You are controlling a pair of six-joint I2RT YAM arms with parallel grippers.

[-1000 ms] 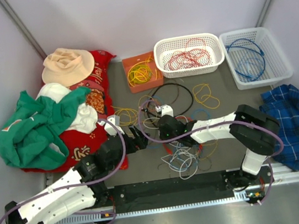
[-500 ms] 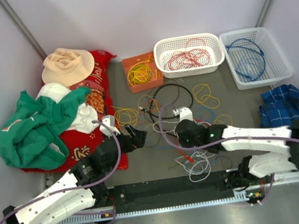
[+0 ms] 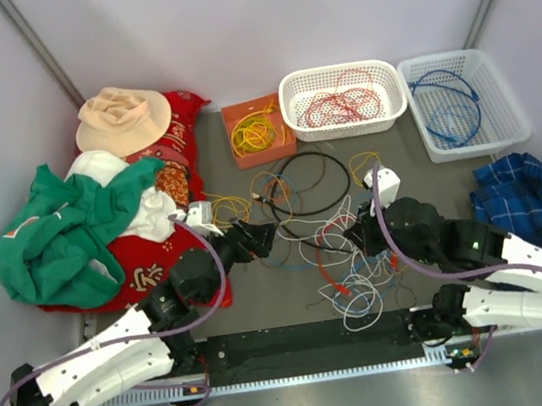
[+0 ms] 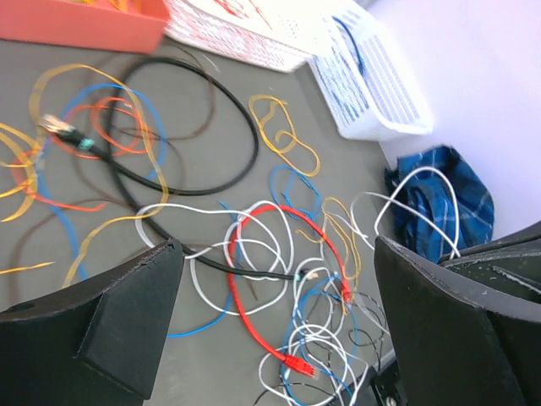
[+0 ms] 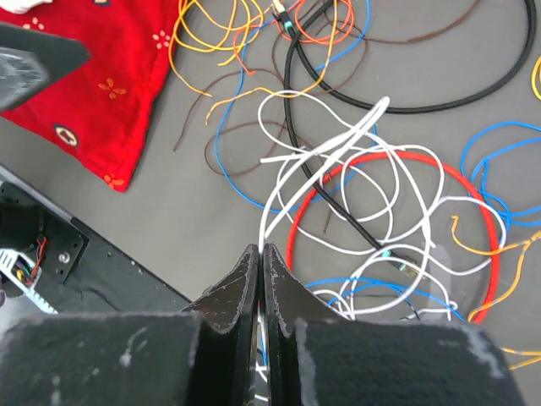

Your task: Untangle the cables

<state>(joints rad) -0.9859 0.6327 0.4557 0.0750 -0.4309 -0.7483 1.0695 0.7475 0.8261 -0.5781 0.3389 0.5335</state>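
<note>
The grey surface carries a loose tangle of thin blue, red, yellow, white and black cables in its middle, between the two arms. Behind it, a white plastic basket holds red cables, a second white basket holds blue ones, and a small orange tray holds yellow ones. The left pincer hovers spread wide over the tangle's left edge. The right pincer is pressed together, pinching a thin white cable that rises from the heap.
</note>
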